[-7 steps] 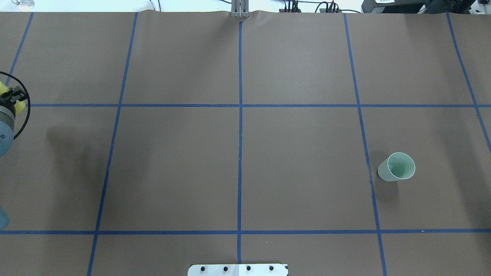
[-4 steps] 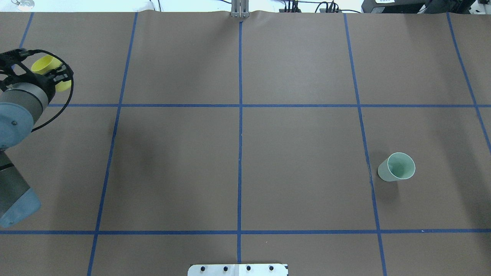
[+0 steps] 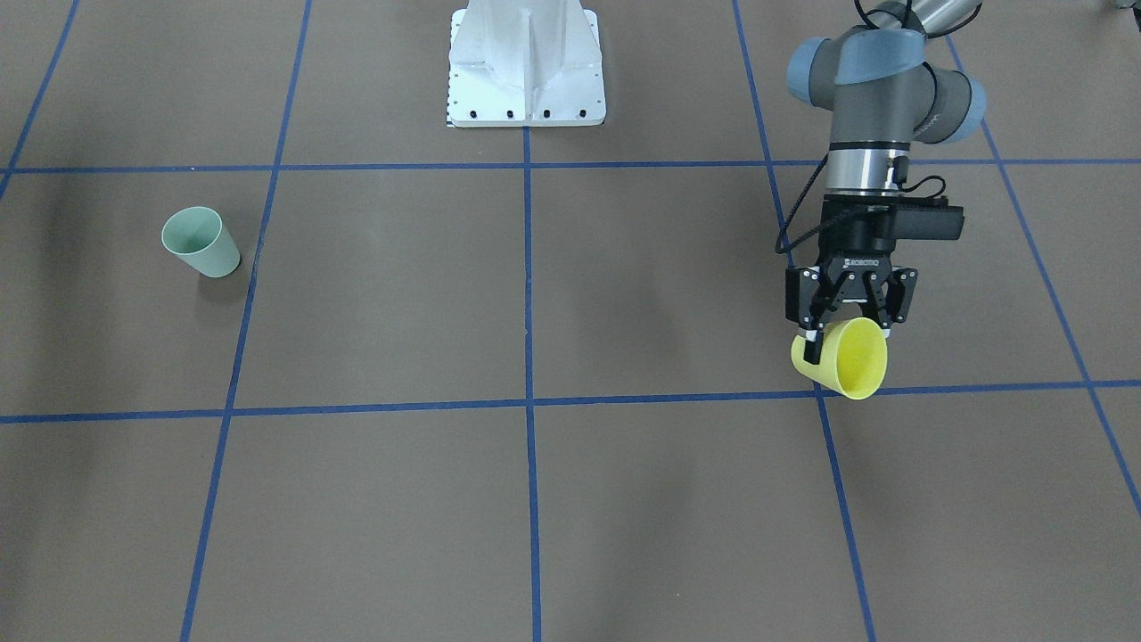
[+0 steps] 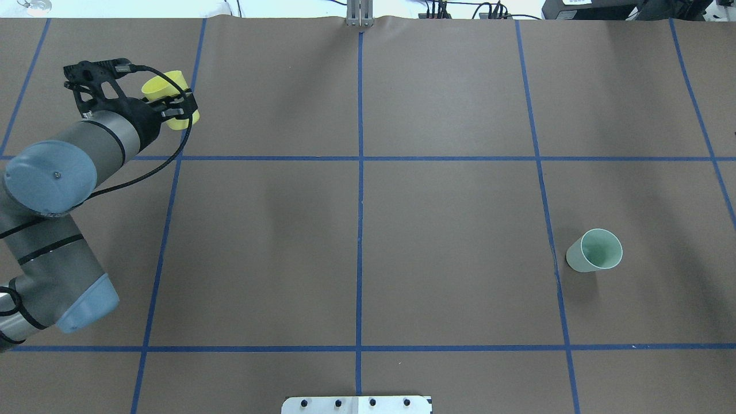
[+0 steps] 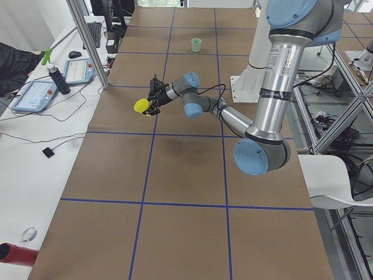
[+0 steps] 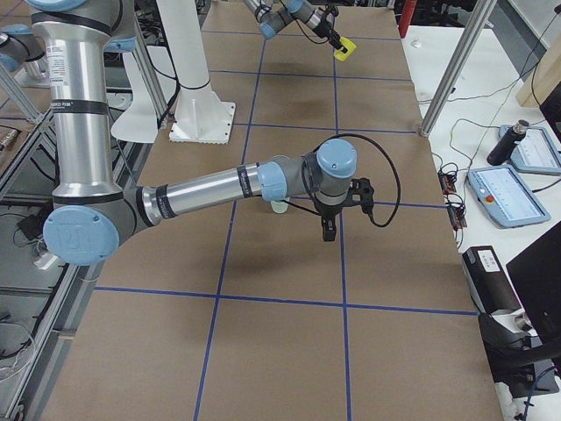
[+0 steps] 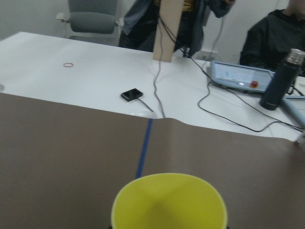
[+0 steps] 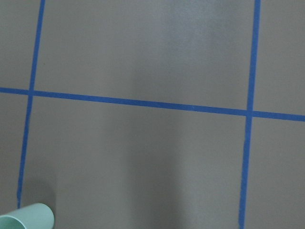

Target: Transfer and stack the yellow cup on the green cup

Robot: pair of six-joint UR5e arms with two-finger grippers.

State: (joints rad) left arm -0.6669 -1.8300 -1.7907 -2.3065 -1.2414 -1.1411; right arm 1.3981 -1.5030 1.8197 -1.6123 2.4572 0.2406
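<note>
A small bright yellow tapered plastic cup [image 3: 851, 364] is gripped across its wall by the left gripper [image 3: 845, 332], whose two black fingers are closed onto it from either side. It is held clear of the brown table marked with blue tape lines [image 4: 448, 230], on the robot's left side. The yellow cup is not carried upright: its long axis is tipped well over, with the open mouth turned away from the robot's base. A small pale mint-green tapered plastic cup [image 4: 595, 251] is stood upright, mouth up, on the robot's right half of the table, well apart from the yellow cup, with the whole middle of the table between them. The right gripper [image 6: 327, 230] is seen only in the right side view, near the green cup, so whether it is open or closed cannot be told. The right arm is judged much the nearer to the green cup. A long crossing or a hand-over is therefore called for, and the yellow cup must be turned base-down before it can be nested
</note>
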